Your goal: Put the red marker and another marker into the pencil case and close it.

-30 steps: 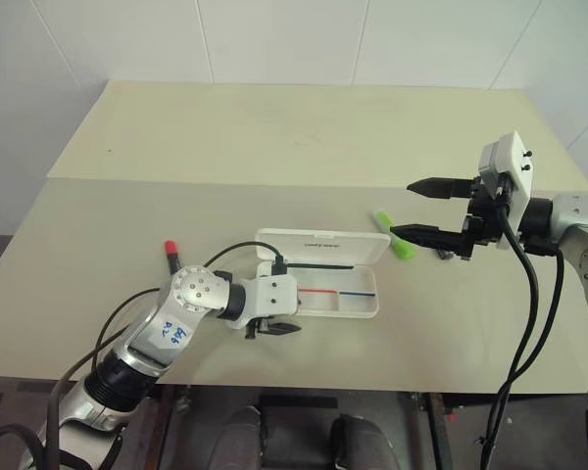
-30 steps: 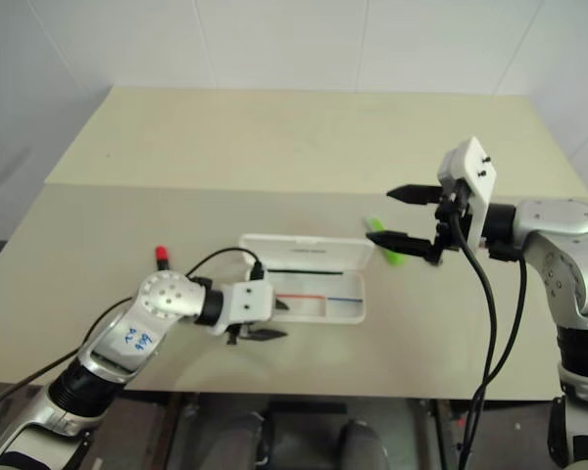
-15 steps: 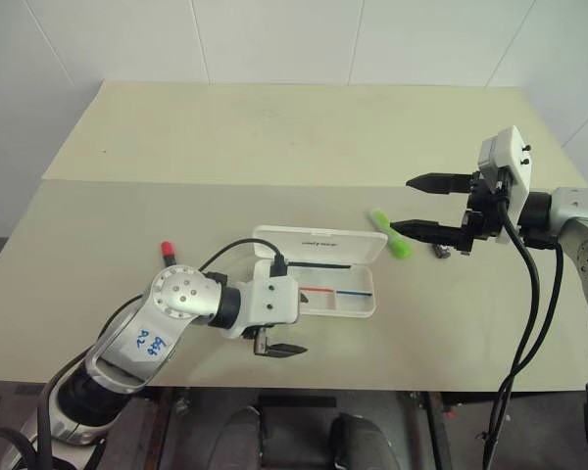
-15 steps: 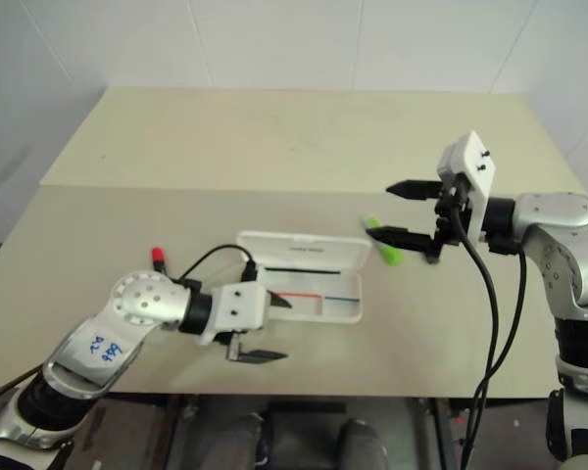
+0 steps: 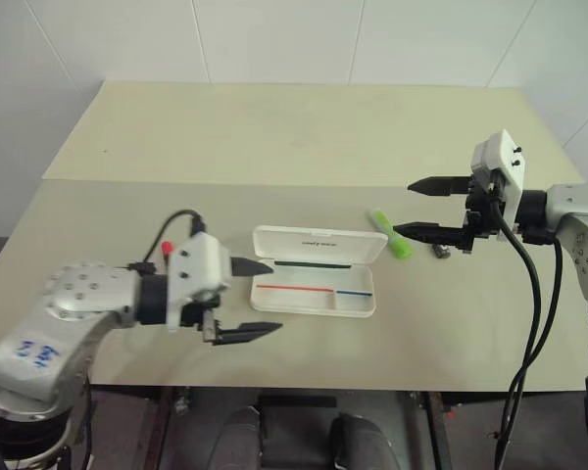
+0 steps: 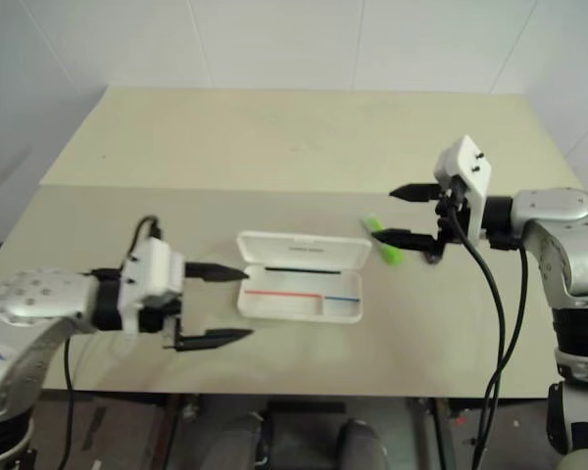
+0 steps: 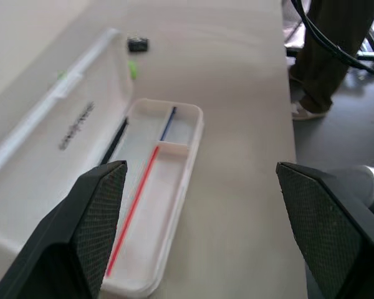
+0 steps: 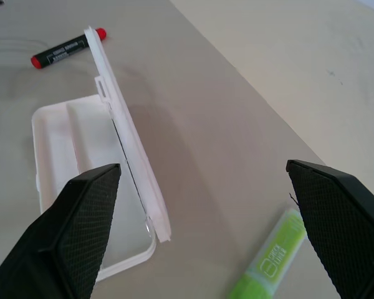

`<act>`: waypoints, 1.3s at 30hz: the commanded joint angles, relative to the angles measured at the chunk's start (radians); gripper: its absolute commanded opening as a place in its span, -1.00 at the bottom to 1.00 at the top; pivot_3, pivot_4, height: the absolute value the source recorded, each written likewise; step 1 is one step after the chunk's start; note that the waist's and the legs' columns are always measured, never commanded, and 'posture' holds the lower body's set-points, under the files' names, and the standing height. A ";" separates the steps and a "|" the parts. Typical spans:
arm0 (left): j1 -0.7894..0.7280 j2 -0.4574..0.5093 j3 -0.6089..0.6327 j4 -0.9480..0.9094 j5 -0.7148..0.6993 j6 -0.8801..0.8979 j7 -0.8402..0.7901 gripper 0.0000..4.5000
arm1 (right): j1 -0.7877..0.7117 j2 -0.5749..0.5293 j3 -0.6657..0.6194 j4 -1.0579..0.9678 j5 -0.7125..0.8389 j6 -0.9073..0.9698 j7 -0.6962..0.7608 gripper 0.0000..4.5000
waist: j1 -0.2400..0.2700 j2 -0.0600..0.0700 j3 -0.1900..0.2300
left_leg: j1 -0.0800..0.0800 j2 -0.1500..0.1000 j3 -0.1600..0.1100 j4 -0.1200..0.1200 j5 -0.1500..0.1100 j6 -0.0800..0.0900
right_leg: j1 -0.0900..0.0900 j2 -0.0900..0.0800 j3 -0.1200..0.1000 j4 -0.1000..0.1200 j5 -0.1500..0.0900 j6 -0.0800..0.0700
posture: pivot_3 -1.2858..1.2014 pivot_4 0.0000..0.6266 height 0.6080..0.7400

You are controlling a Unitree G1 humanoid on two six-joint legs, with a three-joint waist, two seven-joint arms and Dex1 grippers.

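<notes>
The pencil case (image 5: pixel 318 247) lies open in the middle of the table, lid tipped back, its tray (image 7: pixel 174 187) holding only red, blue and dark lines. To its left lies the red marker (image 8: pixel 68 48); just a red tip (image 5: pixel 167 249) peeks out behind my left hand. The lime-green marker (image 5: pixel 390 233) rests on the table off the case's right end. Raised above the table, my left gripper (image 5: pixel 274 297) hangs open at the case's left end, pointing along it. My right gripper (image 5: pixel 404 208) hovers open just above the green marker, touching nothing.
A small dark grey block (image 5: pixel 439 251) sits on the table right of the green marker, below my right hand. The table's front edge (image 5: pixel 372 382) runs close in front of the case. A seam (image 5: pixel 274 182) crosses the tabletop farther back.
My left arm has lifted and drawn back leftward from the case's front edge, and its fingers have spread wider. The right gripper has stayed where it was.
</notes>
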 commanded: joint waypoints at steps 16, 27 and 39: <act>0.030 -0.054 0.176 0.032 0.012 0.367 0.617 0.82 | -0.136 0.086 -0.156 0.071 0.229 0.038 0.101 1.00 | -0.010 -0.010 0.005 | -0.002 0.002 0.004 0.001 -0.003 0.000 | -0.003 0.002 0.005 0.003 0.002 0.001 | 0.03 -0.52 1.00; -0.035 -0.112 0.386 -0.065 0.180 0.729 0.876 0.82 | -0.142 0.105 -0.059 0.063 0.190 -0.031 0.209 1.00 | -0.022 -0.010 0.004 | -0.001 0.003 0.004 0.001 -0.004 -0.002 | -0.003 0.004 0.005 0.000 0.002 0.000 | 0.03 -0.52 1.00; -0.029 -0.513 0.242 -0.171 0.264 0.735 1.085 0.82 | -0.207 0.182 -0.029 0.146 0.162 -0.073 0.237 1.00 | -0.002 -0.015 0.003 | -0.001 0.003 0.004 0.003 -0.005 -0.003 | -0.002 0.003 0.006 0.000 0.002 0.000 | 0.03 -0.52 1.00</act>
